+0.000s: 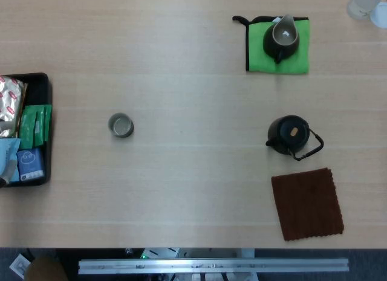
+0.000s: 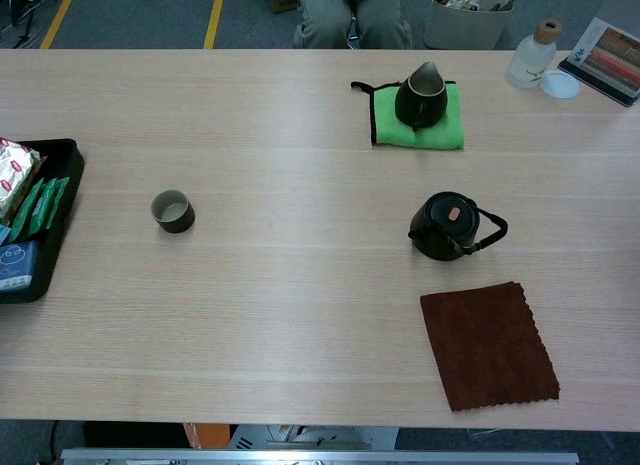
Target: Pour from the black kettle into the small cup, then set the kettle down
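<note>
Past the brown cloth stands the kettle, upright on the tabletop, well apart from the cup; your hands aren't in view, so fingers' state unknown—take the handle squarely first.

head view looked straight down on the tabletop; chest view faced it lower, tilted forward, sharing the whole surface

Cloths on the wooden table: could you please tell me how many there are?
2. A bright green cloth with black edging lies at the far side under a dark pouring pitcher; a brown textured cloth lies near the front edge, just in front of the black kettle.
</note>
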Controlling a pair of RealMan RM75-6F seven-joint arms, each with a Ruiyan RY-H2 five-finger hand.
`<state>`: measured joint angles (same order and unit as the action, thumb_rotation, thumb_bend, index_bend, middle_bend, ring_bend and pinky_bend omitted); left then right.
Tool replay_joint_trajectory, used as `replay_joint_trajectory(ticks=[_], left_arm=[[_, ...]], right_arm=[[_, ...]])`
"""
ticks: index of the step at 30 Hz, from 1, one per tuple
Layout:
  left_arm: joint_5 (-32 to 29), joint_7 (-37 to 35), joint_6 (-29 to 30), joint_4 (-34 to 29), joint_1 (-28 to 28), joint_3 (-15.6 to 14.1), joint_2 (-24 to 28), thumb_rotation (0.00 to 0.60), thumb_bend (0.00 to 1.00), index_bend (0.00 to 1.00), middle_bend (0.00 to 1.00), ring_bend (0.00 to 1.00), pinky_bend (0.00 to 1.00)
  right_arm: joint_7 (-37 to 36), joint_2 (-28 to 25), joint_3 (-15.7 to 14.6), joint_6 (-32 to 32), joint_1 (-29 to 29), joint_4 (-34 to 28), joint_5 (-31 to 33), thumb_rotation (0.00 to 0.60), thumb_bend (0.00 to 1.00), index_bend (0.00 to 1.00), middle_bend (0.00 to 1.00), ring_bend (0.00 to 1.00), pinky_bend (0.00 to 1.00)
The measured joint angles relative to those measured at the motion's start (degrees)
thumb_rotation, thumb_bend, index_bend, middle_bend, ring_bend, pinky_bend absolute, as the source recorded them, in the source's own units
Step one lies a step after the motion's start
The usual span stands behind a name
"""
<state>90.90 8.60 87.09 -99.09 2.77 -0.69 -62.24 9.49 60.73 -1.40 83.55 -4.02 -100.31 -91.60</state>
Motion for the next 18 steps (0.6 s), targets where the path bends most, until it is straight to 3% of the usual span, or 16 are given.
replay_joint_trajectory(ticks=[12, 18], left_arm=[[-0.1, -0.3, -0.1, 0.1, 0.0, -0.1, 0.3, 0.6, 0.27, 0.26, 0.26, 0.24, 0.18], [-0.2, -0.4, -0.4, 0.1, 0.0, -0.3, 0.3, 0.6, 0.27, 0.26, 0.26, 0.24, 0.18]], right_arm=[[-1.3, -0.8, 0.2, -2.2, -1.2, -2.0, -0.3, 0.6, 0.0, 0.22, 0.29, 0.17, 0.08], [-2.0, -2.1, 0.2, -6.7, -3.6, -5.2, -0.1, 0.6, 0.0, 0.29, 0.37, 0.28, 0.08]])
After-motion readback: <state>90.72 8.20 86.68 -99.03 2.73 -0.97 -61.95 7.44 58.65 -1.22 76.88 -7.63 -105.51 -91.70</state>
